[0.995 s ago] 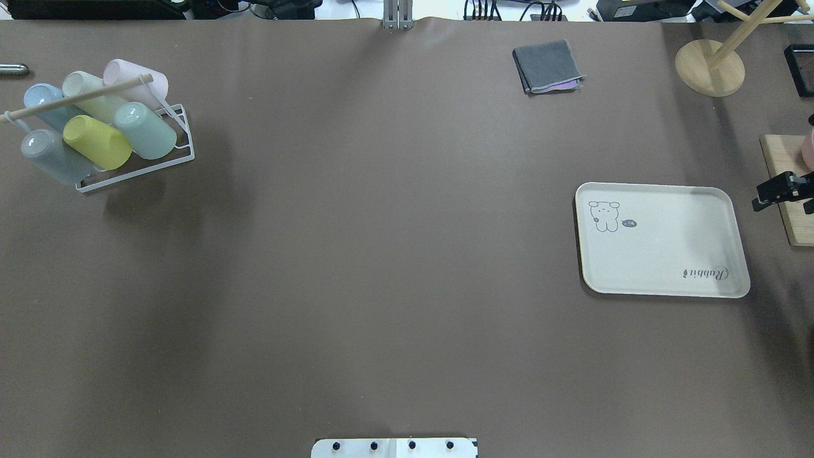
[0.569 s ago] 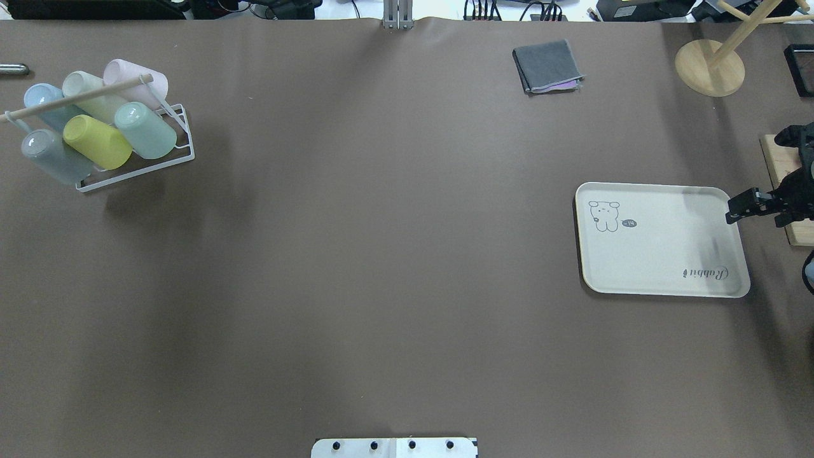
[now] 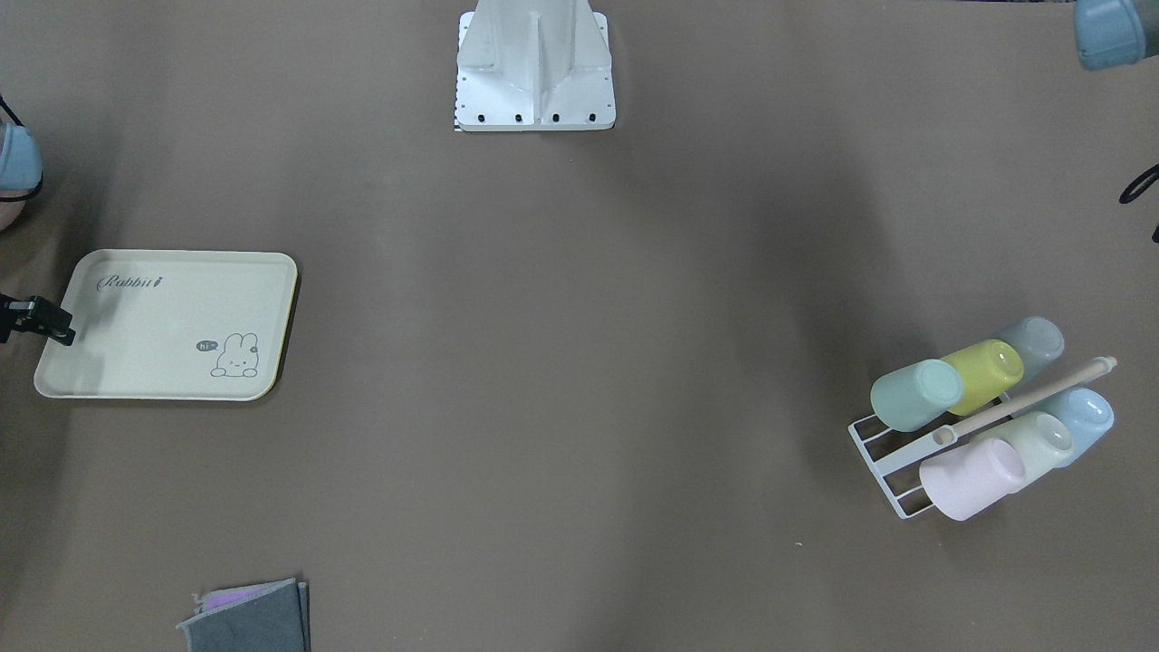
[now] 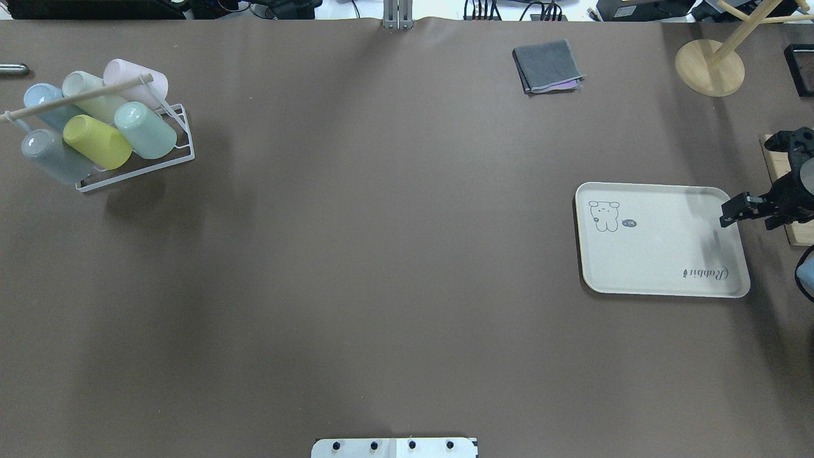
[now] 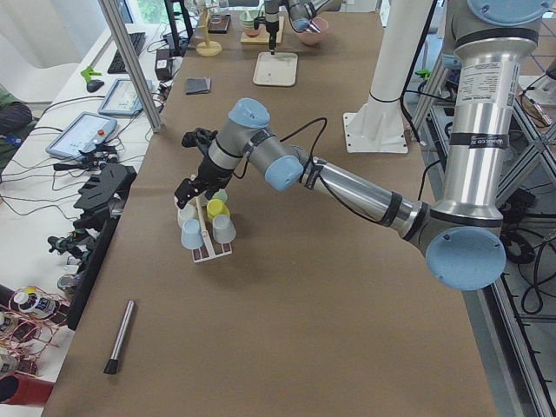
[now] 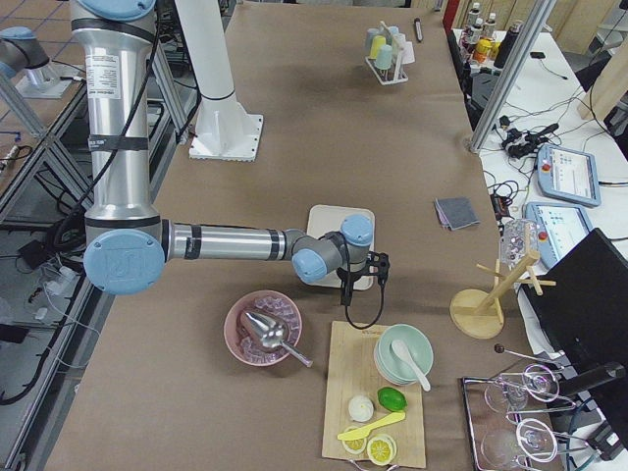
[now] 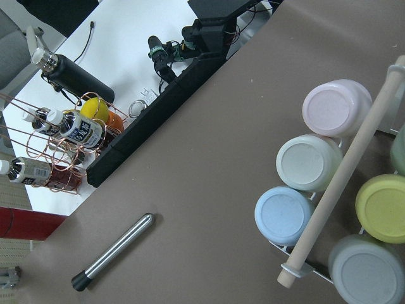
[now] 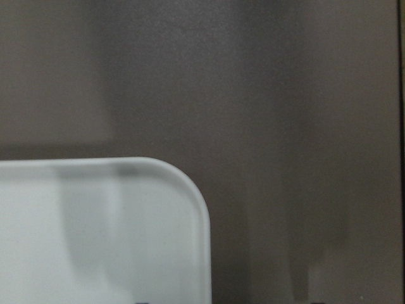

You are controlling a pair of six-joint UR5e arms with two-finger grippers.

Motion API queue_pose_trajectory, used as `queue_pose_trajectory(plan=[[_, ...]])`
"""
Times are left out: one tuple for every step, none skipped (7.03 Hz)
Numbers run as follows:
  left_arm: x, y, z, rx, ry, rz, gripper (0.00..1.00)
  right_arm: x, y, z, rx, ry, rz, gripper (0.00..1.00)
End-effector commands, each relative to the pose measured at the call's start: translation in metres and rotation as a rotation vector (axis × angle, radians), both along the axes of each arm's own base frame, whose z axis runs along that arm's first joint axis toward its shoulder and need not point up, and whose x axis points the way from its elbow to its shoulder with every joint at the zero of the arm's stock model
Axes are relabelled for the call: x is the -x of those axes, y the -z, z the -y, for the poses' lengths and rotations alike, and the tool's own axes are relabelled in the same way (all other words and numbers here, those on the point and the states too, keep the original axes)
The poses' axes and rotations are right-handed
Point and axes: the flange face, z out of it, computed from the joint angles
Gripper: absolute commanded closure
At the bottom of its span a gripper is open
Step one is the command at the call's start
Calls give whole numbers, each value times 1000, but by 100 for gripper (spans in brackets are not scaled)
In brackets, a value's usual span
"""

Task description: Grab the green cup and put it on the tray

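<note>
The green cup (image 4: 149, 133) is at the brown tabletop's (image 4: 381, 254) left end, well apart from the tray (image 4: 661, 254), lying in the white wire rack (image 4: 184, 152). The right gripper (image 4: 728, 216) hangs at the tray's right rim, the left gripper (image 5: 193, 181) above the rack; the left one's fingers are open, the spread of the right one's cannot be told.

Upper left: wire rack (image 4: 135, 173) holding yellow-green cup (image 4: 96, 142), pink cup (image 4: 137, 76). Upper right: folded grey cloth (image 4: 548, 66), round wooden stand base (image 4: 709, 67).

Right tool (image 4: 731, 214) shifted further inward; tip now over right rim of tray (image 4: 655, 257)
</note>
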Motion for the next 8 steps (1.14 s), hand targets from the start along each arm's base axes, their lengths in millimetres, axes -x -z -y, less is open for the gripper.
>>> queue_pose_trajectory(plan=[[-25,19,11,-58,3,108,1,2,1,2,-6,1,8,49],[-33,27,12,-93,0,186,1,2,1,1,-4,6,14,66],[-43,30,11,-98,1,214,1,3,2,0,0,11,22,82],[-66,39,6,-136,1,263,1,3,2,-1,2,15,29,99],[-97,46,-4,-179,-25,351,1,3,0,-3,10,22,35,100],[-121,53,-14,-177,-35,420,1,2,1,-5,6,30,42,100],[-127,64,-13,-179,-24,467,1,4,1,-5,0,54,68,100],[-136,64,-13,-191,-55,486,1,7,12,-4,2,76,113,100]])
